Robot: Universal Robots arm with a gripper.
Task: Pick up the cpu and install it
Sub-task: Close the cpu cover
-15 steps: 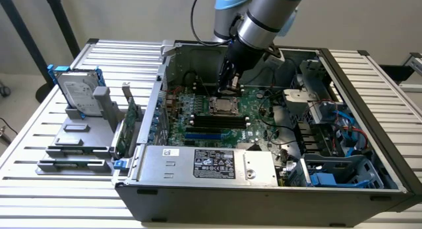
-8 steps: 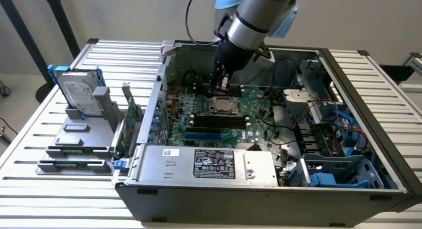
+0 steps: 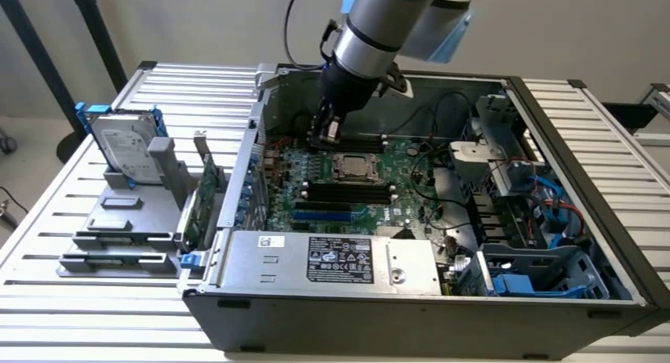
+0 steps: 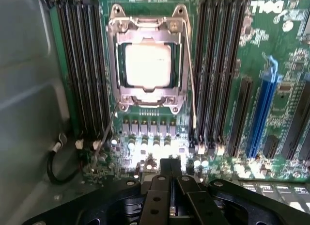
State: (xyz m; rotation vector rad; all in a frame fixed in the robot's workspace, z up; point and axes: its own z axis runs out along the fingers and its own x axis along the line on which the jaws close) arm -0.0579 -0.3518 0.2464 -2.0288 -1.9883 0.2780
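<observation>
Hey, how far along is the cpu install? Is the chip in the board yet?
Done: the cpu already sits in the motherboard socket, with the metal frame around it. In hand: nothing. The gripper hangs over the board beside the socket, jaws shut and empty. Left: little that shows, though I cannot tell whether the socket's wire lever is latched.

A hard drive [image 3: 125,147] stands upright on a grey rack [image 3: 121,237] beside the open computer case [image 3: 419,320].
</observation>
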